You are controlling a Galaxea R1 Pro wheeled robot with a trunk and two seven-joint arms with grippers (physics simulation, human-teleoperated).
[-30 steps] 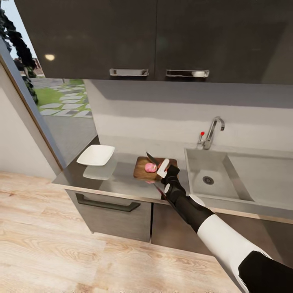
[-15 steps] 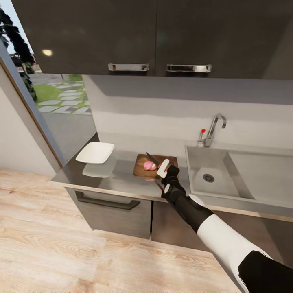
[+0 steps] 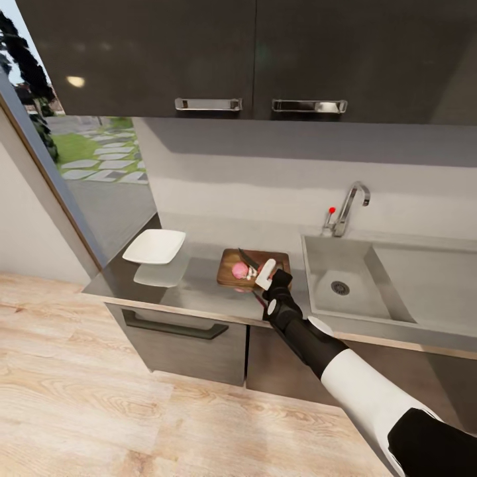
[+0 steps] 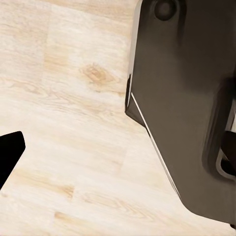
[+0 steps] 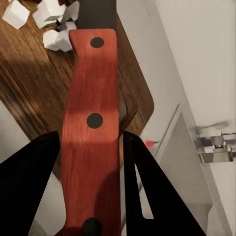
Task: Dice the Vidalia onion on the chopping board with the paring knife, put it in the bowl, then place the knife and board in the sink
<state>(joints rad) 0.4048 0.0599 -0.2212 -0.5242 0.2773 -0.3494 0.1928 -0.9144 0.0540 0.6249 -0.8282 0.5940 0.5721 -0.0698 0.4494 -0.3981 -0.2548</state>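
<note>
On the countertop (image 3: pixel 192 293) lies the brown chopping board (image 3: pixel 230 260) with a pinkish piece of the Vidalia onion (image 3: pixel 238 269) and small white diced bits (image 3: pixel 252 271) beside it. My right gripper (image 3: pixel 266 275) is shut on the paring knife (image 3: pixel 246 257), whose dark blade slants down over the onion. The right wrist view shows the gripper (image 5: pixel 91 140) clamped on the red handle (image 5: pixel 93 78), with white dice (image 5: pixel 54 24) on the board (image 5: pixel 29 93). The white bowl (image 3: pixel 154 246) stands left of the board. The sink (image 3: pixel 324 262) lies to its right. One black fingertip (image 4: pixel 10 157) of the left gripper hangs over the floor.
A chrome tap (image 3: pixel 349 207) with a red knob stands behind the sink, and the drainboard (image 3: pixel 430 278) stretches right. Dark wall cabinets (image 3: pixel 252 59) hang above the counter. A window wall (image 3: pixel 59 192) borders the counter's left end. Wooden floor (image 3: pixel 99 397) lies in front.
The knife has come down onto the onion, and part of the pink ball now shows as white diced bits. The head camera has tilted slightly, shifting the whole picture.
</note>
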